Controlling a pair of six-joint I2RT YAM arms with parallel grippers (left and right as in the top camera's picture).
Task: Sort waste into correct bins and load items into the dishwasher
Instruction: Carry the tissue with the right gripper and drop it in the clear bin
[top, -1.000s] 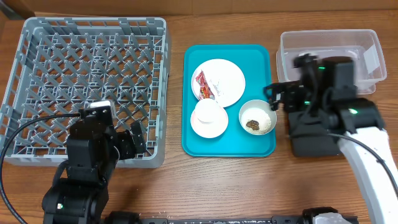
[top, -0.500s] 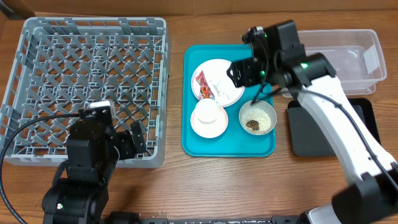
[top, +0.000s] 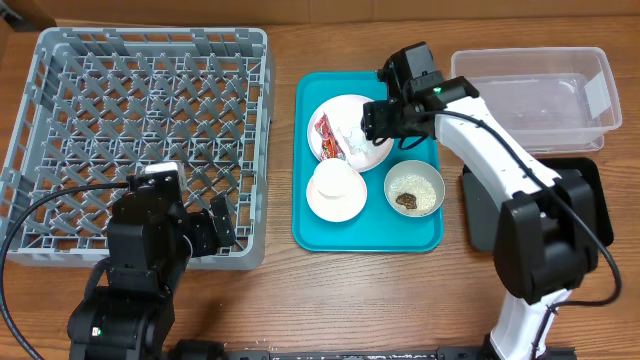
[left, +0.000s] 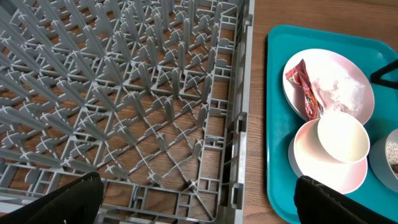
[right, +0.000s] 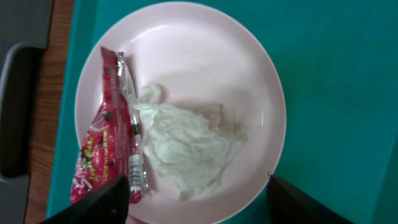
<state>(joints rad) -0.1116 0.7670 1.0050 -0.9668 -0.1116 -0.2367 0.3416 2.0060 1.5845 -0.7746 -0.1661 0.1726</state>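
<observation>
The right fingers (right: 93, 202) hang spread wide over the white plate (right: 249, 74) on the teal tray (right: 336, 93), gripping nothing. The red wrapper (right: 102, 149) and paper wad (right: 186, 146) lie side by side on that plate, ahead of the 2 tips. The left fingers (left: 56, 199) are likewise wide apart and empty, above a corner of the grey dish rack (left: 124, 93) on the worktop (left: 258, 124).

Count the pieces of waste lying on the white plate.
2: the red snack wrapper along the left side of the white plate, and the crumpled white paper wad touching it near the middle. Something small could hide beneath the wad.
</observation>
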